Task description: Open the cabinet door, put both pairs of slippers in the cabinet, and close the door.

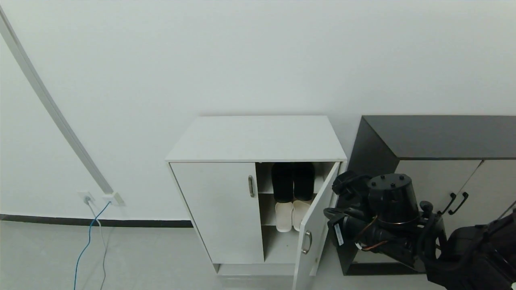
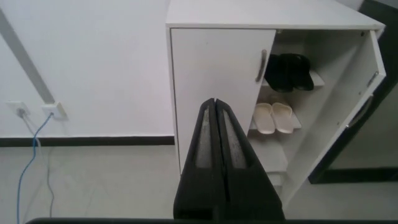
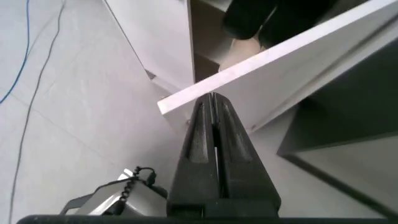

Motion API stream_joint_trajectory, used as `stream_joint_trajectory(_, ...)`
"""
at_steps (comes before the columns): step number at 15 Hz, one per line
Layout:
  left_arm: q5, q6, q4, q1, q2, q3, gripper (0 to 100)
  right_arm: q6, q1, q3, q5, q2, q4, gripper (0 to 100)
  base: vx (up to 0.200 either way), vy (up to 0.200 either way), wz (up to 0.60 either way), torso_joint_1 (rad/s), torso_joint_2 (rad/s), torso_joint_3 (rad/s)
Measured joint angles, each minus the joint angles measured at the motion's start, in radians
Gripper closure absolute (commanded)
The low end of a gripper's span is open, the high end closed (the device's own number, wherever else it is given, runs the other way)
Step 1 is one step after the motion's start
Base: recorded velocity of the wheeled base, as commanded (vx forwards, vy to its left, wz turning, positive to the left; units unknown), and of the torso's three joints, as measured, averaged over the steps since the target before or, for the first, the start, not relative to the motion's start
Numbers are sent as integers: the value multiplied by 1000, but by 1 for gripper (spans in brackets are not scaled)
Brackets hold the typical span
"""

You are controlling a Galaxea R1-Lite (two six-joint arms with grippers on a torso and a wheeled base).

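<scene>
Biggest thing is the plain matte white wall [image 1: 258,56], then the pale grey tiled floor [image 1: 153,257] with a faint sheen. Against the wall stands the white cabinet [image 1: 258,139], boxy and flat-panelled with a smooth, laminate-looking top. Just off its right side sits a dark cabinet [image 1: 439,135] with a black top and lighter fronts.

The white cabinet's left door [image 1: 217,209] is closed. The right door [image 1: 318,209] is swung out, a flat white slab hinged on the cabinet's right edge. Both pairs are inside, behind the open half. The black slippers [image 1: 293,181] are on the upper shelf, and the white slippers [image 1: 291,215], smooth and rounded, lie side by side on the shelf below.

The right gripper [image 3: 213,96] has its two long dark fingers pressed together on nothing, tips right up at the open door's edge. We can't tell if they touch it. The left gripper [image 2: 214,102] is pinched closed too, empty, out in front of the closed left door and well apart from it.

Each door carries a slim curved metal handle [image 1: 307,241]. A thin blue cable [image 1: 86,245] drops from a wall socket [image 1: 86,198] to the floor.
</scene>
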Motion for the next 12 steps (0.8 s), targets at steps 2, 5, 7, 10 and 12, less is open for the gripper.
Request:
stream_joint_trajectory(2, 0, 0, 0, -1, 0, 0, 100, -40, -17, 19, 0, 1, 12, 100, 0, 0, 0, 0, 0, 0)
stream_joint_trajectory(5, 0, 0, 0, 0, 0, 0, 100, -46, -27, 22, 0, 31, 10, 100, 0, 0, 0, 0, 0, 0)
stream_joint_trajectory(7, 0, 1, 0, 0, 0, 0, 100, -41, -27, 3, 1, 70, 3, 100, 0, 0, 0, 0, 0, 0)
stream_joint_trajectory(10, 0, 1, 0, -1, 0, 0, 100, -28, -19, -48, 0, 150, -63, 100, 0, 0, 0, 0, 0, 0)
stream_joint_trajectory(12, 0, 1, 0, 0, 0, 0, 100, 17, -8, -90, -7, 212, -149, 100, 0, 0, 0, 0, 0, 0)
